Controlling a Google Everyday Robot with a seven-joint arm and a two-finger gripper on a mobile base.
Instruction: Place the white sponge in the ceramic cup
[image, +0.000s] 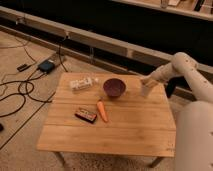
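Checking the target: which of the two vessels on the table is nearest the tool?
The tall off-white ceramic cup: the tool is just over it. The wider dark purple bowl stands apart, to its left in view.

A purple bowl (114, 87) sits on the wooden bench (130, 130). An orange carrot (102, 111) lies just beside a dark box (86, 115) (a flat one). A white packet (82, 83) lies left of the bowl.
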